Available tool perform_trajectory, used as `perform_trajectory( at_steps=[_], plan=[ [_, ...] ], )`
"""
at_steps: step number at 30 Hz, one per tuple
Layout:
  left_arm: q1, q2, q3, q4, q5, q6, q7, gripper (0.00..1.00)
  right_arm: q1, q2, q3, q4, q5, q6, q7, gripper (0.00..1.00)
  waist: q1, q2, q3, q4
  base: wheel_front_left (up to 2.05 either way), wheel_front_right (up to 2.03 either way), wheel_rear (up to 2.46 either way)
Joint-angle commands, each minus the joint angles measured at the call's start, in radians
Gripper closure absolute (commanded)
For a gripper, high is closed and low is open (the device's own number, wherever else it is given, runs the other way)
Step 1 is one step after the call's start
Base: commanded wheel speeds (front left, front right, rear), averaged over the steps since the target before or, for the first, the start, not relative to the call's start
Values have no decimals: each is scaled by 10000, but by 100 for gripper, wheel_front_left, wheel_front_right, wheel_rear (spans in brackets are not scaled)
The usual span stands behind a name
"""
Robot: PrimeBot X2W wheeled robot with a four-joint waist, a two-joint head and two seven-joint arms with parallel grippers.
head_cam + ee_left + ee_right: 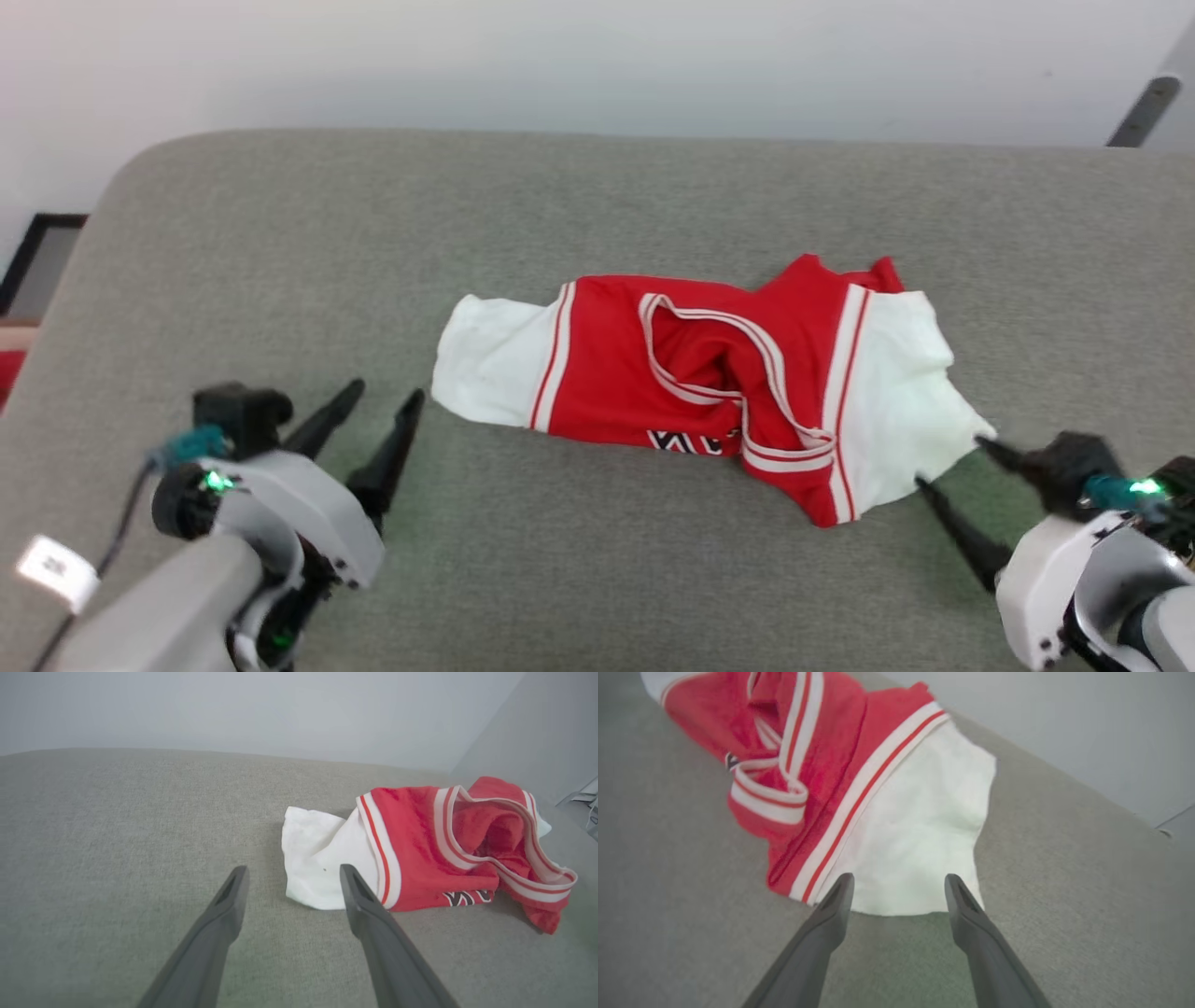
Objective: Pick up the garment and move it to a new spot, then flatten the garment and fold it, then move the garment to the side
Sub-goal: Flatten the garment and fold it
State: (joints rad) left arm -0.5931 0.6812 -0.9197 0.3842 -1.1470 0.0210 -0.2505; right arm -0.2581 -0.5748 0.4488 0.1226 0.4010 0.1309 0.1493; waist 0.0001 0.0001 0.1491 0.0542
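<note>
The garment (709,373) is a red jersey with white sleeves and striped trim, lying bunched and crumpled across the middle of the grey cushion (597,205). Part of its black lettering shows at the front hem. My left gripper (385,390) stands open just left of the left white sleeve (317,858), holding nothing. My right gripper (948,462) is open too, its fingertips at the edge of the right white sleeve (910,835), with no cloth between them. The garment (430,849) lies ahead and to the right of the left fingers (224,910).
The grey cushion reaches to a pale wall (597,56) behind. A dark framed object (37,252) stands off the cushion's left edge, and a grey bar (1144,112) leans at the upper right. Bare cushion lies in front of and behind the garment.
</note>
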Motion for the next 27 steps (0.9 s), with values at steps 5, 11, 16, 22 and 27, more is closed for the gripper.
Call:
perform_trajectory(
  at_steps=[5, 11, 16, 22, 27],
  plan=[
    [634, -239, 682, -886, 1224, 490, -151, 0, -890, -1748, 2093, -690, 619, -4, 1403, 0, -1, -1, 564, 560, 0, 0, 0],
    [1488, -898, 2188, -1850, 2603, 795, -131, 0, -2361, -3154, 3658, -1028, 821, -4, 1998, 0, -1, -1, 1211, 1119, 0, 0, 0],
    [1873, -1436, 2998, -2001, 3323, 483, -133, 0, -3367, -3790, 5176, -880, 993, -4, 2191, 0, -1, -1, 1574, 1509, 0, 0, 0],
    [2055, -1838, 3752, -1884, 3729, 82, -134, 0, -3939, -3715, 6330, -367, 1285, -7, 2117, 53, -1, -1, 1734, 1657, 0, 0, 0],
    [1872, -1819, 4007, -1690, 3966, -255, -135, 0, -4292, -3554, 6845, -117, 1443, -17, 1923, 100, -1, -1, 1782, 1530, 0, 0, 0]
  ],
)
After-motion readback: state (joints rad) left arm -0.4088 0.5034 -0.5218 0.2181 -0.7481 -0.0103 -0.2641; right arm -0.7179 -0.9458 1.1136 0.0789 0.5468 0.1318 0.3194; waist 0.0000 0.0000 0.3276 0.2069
